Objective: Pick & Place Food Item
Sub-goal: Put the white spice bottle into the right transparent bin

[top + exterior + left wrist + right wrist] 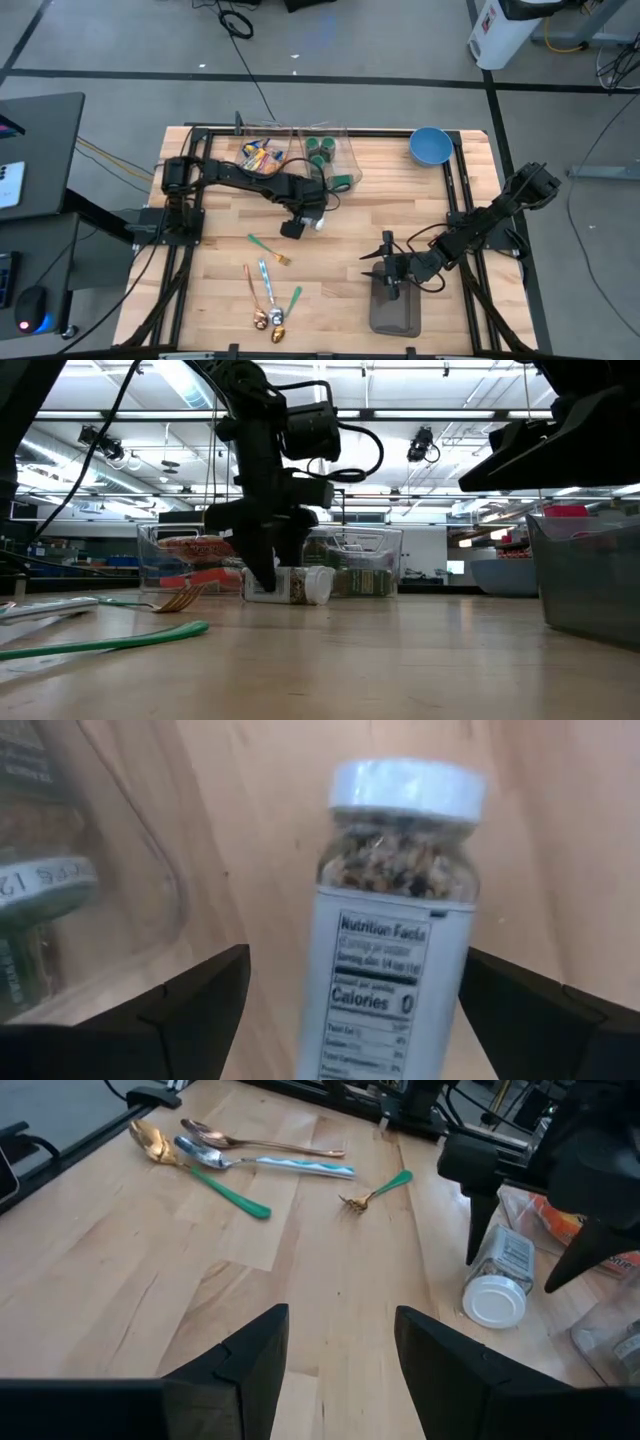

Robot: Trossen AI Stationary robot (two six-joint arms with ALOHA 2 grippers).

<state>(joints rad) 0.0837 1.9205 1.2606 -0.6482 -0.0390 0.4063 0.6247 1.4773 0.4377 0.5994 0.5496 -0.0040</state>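
Note:
A spice jar (395, 920) with a white lid and a nutrition label lies on its side on the wooden table (400, 200), its lid turned toward the table's right (497, 1285). My left gripper (350, 1005) points down over it, open. One finger stands on each side of the jar's body (478, 1230), and a gap shows on one side only. In the high view the gripper (297, 224) is at mid-table and the jar (319, 224) pokes out beside it. My right gripper (340, 1350) waits open at the near right (388, 262), with nothing between its fingers.
Two clear bins (300, 150) at the far edge hold snack packets and green-lidded jars. A blue bowl (430, 146) sits far right. A grey bin (395, 308) is near right, under my right gripper. A fork (268, 250) and spoons (270, 300) lie near left.

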